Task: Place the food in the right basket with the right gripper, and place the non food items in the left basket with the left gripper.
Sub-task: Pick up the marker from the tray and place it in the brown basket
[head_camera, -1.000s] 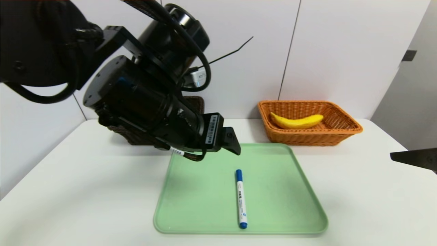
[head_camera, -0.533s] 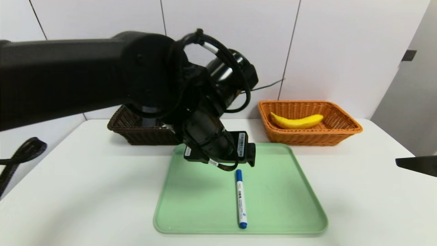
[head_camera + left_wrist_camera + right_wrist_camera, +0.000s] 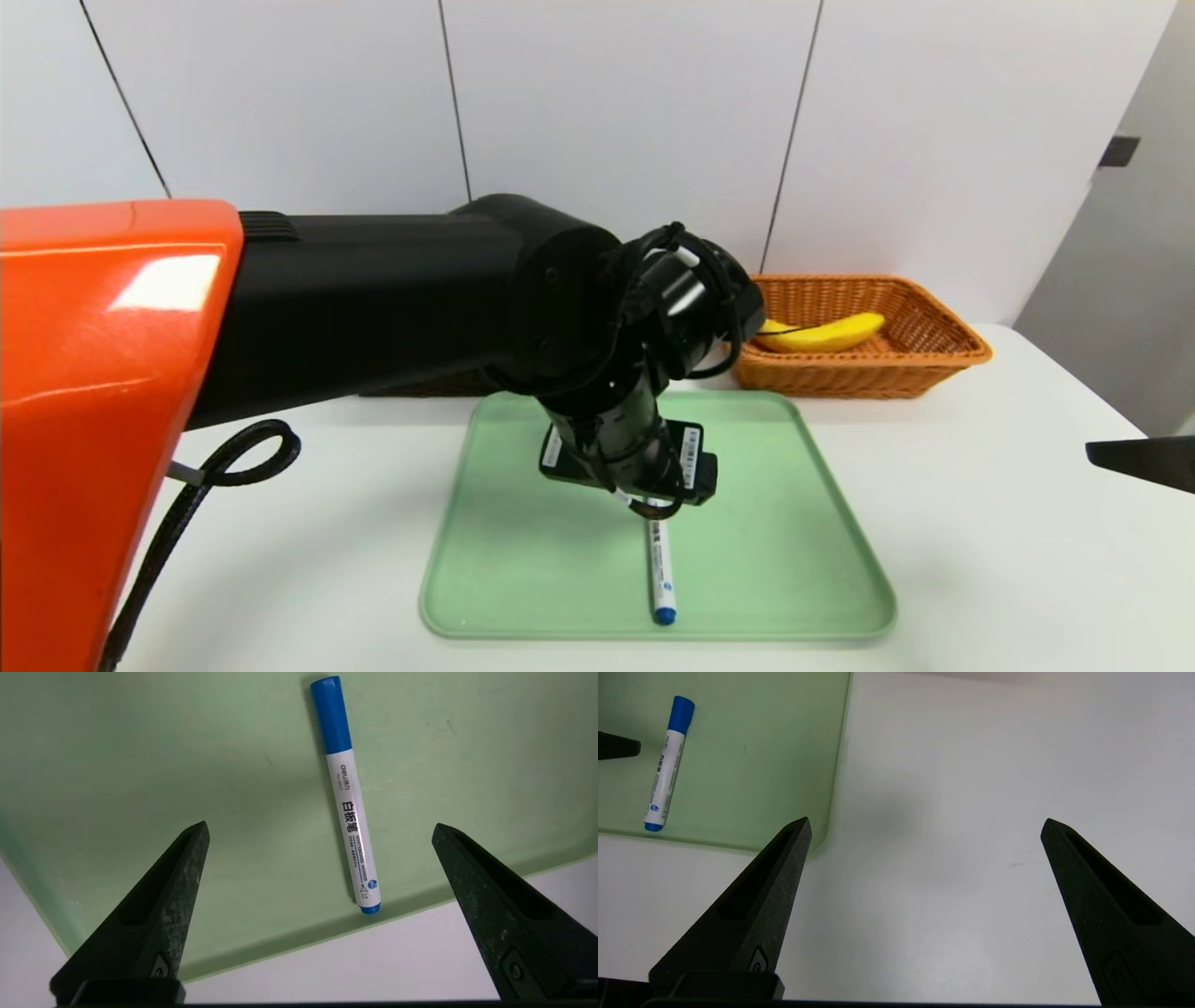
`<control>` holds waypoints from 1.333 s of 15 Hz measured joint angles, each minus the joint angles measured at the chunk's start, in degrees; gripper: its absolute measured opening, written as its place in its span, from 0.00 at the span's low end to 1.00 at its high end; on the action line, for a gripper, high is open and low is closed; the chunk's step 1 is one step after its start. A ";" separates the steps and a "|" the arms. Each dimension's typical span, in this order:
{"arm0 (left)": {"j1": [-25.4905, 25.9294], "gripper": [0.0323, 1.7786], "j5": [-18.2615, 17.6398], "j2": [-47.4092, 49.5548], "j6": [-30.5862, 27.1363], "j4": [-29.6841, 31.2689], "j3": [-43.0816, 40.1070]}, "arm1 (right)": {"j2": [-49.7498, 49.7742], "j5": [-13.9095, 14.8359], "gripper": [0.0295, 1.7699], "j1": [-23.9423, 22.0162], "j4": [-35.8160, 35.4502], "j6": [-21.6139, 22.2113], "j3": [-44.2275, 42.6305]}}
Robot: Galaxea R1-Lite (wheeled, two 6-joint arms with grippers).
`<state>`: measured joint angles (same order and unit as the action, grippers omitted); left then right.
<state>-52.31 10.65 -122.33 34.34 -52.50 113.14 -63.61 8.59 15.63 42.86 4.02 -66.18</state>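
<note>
A white marker (image 3: pixel 660 565) with blue cap and end lies lengthwise on the green tray (image 3: pixel 794 523). My left gripper (image 3: pixel 320 825) hangs open above it. The marker (image 3: pixel 350 812) sits between the spread fingers, nearer one of them, untouched. In the head view my left wrist (image 3: pixel 644 462) covers the marker's capped end. The banana (image 3: pixel 826 333) lies in the orange right basket (image 3: pixel 943 347). The dark left basket is almost wholly hidden behind my left arm. My right gripper (image 3: pixel 924 821) is open and empty over bare table, right of the tray; one fingertip (image 3: pixel 1139 462) shows.
The white table (image 3: pixel 980 579) stretches right of the tray. My left arm (image 3: pixel 373 299) spans the left half of the head view, with a loose black cable (image 3: pixel 224 457) below it. A white wall stands behind the baskets.
My left arm has swung from the dark basket to the tray and come down over the marker's capped end, its jaws still open. The right gripper has barely moved.
</note>
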 joint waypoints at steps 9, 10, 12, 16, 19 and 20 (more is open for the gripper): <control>-1.63 0.95 1.39 -2.76 3.50 0.41 0.26 | 1.68 0.02 0.96 0.00 0.10 -0.09 1.35; -1.71 0.95 1.99 -3.13 4.49 0.44 0.28 | 1.88 0.05 0.96 0.00 0.10 -0.09 1.63; -1.99 0.95 4.00 -3.80 6.51 0.57 0.43 | 2.21 0.00 0.96 0.00 0.05 -0.09 1.96; -2.45 0.95 6.55 -4.96 8.37 0.89 0.48 | 2.61 0.05 0.96 0.00 0.05 -0.06 2.13; -2.56 0.95 6.64 -5.56 8.63 1.95 0.52 | 2.97 0.05 0.96 -0.04 0.13 -0.04 2.27; -2.51 0.95 6.66 -5.71 8.59 1.99 0.52 | 3.13 0.05 0.96 -0.12 0.16 -0.01 2.35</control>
<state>-54.82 17.31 -128.04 42.94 -50.52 113.67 -60.48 8.64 15.51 43.02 4.01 -63.83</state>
